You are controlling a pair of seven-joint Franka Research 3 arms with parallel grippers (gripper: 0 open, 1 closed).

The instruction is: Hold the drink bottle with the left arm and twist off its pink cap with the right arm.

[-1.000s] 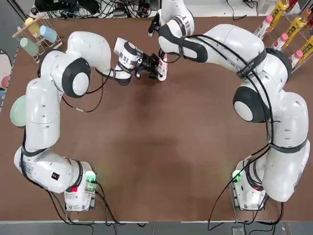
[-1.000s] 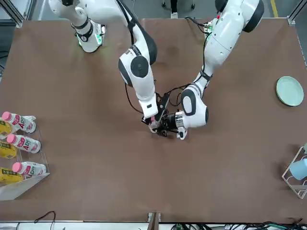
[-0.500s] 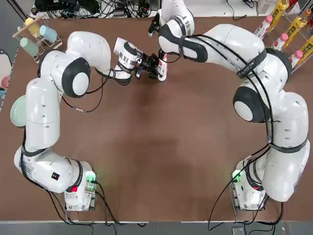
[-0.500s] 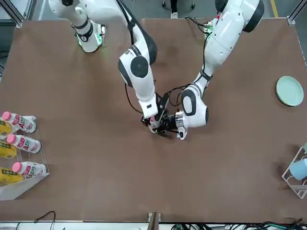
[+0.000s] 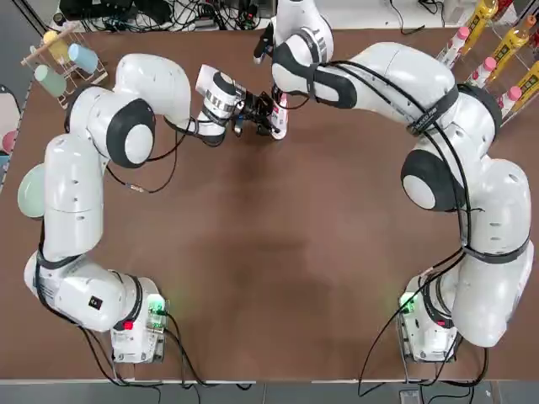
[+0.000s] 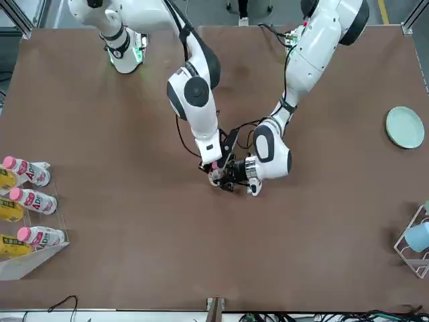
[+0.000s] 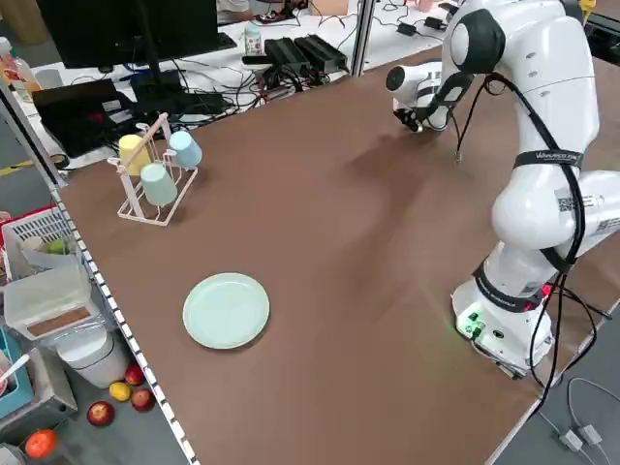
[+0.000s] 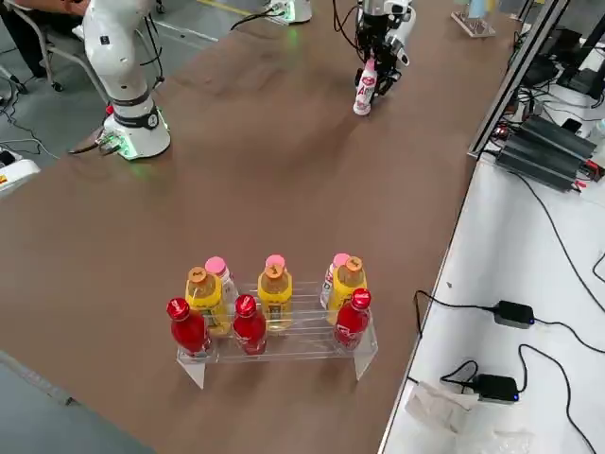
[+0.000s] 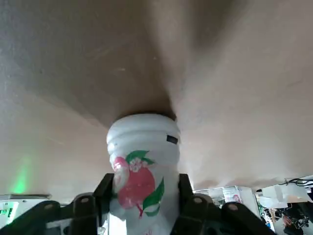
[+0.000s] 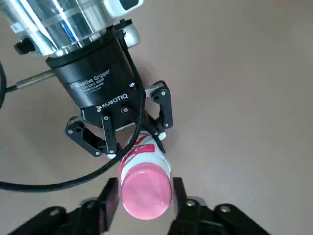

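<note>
The drink bottle (image 5: 279, 118) stands upright on the brown table (image 5: 278, 252) at the upper centre of the top view, near the far edge, in the same spot as half a second ago. The left gripper (image 10: 120, 139) reaches in from the side, its jaws closed on the bottle body below the neck; in the left wrist view the printed label sits between the black fingers (image 9: 188, 198). The right gripper (image 10: 142, 205) comes down from above, and its jaws sit on either side of the pink cap (image 10: 145, 190) in a narrow setting, apparently in contact with the rim. Compared with one second ago, the right arm (image 5: 396, 76) has shifted only slightly at the wrist while the bottle and the left arm (image 5: 101, 135) have held position; this suggests a twist in progress, with the cap still seated on the neck. The table is otherwise largely bare: a pale green plate (image 7: 227, 309) and a rack of coloured cups (image 7: 155, 170) lie at the left of the left side view, and a clear rack of red and yellow bottles (image 8: 274, 312) stands at the lower centre of the right side view. Cables and power supplies line the surrounding benches.
</note>
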